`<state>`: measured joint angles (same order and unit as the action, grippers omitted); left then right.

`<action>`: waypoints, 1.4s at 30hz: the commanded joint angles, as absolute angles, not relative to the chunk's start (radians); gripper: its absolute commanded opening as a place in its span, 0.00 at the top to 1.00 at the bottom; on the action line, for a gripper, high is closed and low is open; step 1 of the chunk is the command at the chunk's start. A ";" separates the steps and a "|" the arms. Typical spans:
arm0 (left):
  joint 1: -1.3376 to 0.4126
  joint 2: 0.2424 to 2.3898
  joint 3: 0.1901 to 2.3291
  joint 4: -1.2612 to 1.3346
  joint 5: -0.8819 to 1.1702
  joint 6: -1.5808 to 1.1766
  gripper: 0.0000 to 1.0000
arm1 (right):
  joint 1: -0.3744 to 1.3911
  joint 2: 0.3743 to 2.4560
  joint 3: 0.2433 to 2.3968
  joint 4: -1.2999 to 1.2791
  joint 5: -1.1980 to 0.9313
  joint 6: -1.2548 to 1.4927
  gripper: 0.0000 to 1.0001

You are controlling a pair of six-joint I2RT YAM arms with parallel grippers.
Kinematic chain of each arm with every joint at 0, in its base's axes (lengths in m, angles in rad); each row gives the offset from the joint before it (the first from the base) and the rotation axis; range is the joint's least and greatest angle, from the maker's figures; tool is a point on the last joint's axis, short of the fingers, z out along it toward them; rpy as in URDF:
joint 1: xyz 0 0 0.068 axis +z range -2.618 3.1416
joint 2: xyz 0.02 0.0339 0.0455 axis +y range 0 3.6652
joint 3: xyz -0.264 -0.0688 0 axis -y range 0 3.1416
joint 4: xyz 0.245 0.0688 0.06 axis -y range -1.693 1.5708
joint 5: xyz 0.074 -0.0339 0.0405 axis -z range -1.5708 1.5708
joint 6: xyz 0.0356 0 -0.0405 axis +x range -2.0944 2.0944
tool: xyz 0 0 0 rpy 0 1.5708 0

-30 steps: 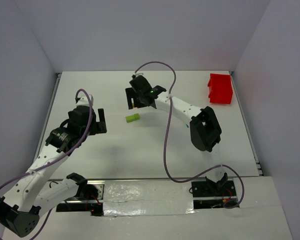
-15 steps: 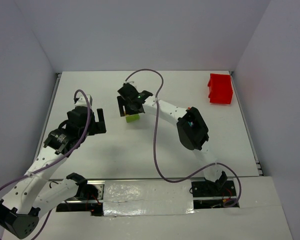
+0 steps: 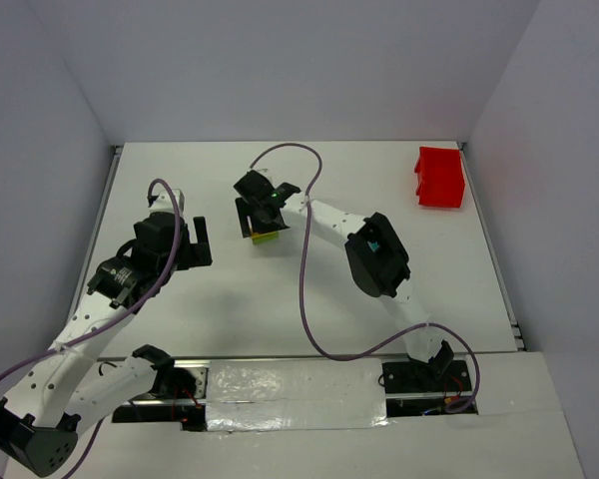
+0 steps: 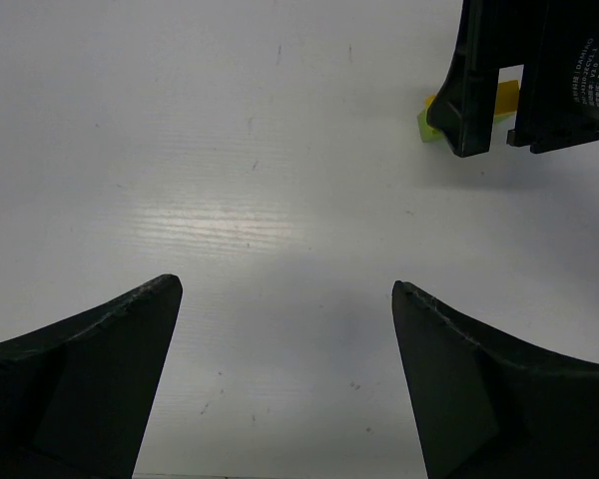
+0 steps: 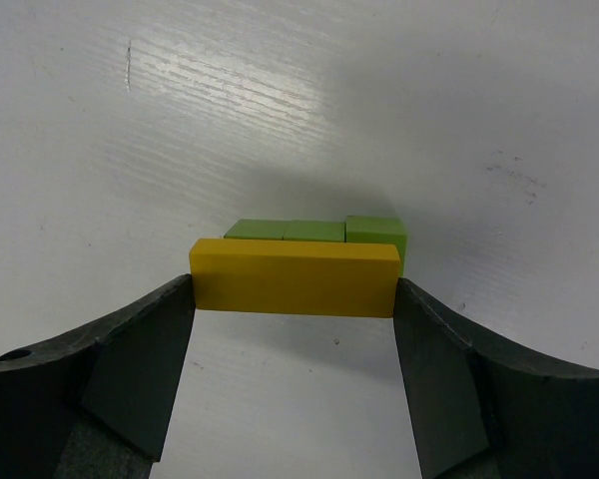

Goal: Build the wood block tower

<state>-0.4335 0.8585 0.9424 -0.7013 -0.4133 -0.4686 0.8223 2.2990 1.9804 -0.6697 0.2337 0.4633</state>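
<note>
My right gripper (image 5: 295,289) is shut on a yellow bar (image 5: 295,277), gripping it by its two ends. Just beyond the bar, low green blocks (image 5: 314,232) lie in a row on the white table; these are all that shows of the wood block tower. Whether the bar touches them I cannot tell. From above, the right gripper (image 3: 263,222) covers only the far edge of the green blocks (image 3: 266,237). The left wrist view shows the green blocks (image 4: 426,122) and the yellow bar (image 4: 506,97) at its top right. My left gripper (image 4: 287,287) (image 3: 195,242) stands open and holds nothing, left of the blocks.
A red plastic bin (image 3: 440,178) sits at the far right of the table. White walls close in the table (image 3: 309,299) on three sides. The right arm's cable (image 3: 304,289) loops over the middle of the table.
The right arm has moved down with the yellow bar, ending over the green blocks. The left arm has barely moved.
</note>
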 commanded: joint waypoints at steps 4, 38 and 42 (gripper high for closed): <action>-0.430 0.847 0.943 -0.666 -0.410 -0.442 0.00 | 0.822 2.299 2.025 -0.676 0.258 0.449 0.33; -0.429 0.845 0.943 -0.667 -0.411 -0.442 0.01 | 0.802 2.335 2.043 -0.690 0.221 0.411 0.24; -0.428 0.844 0.943 -0.667 -0.411 -0.442 0.01 | 0.802 2.336 2.039 -0.686 0.216 0.410 0.22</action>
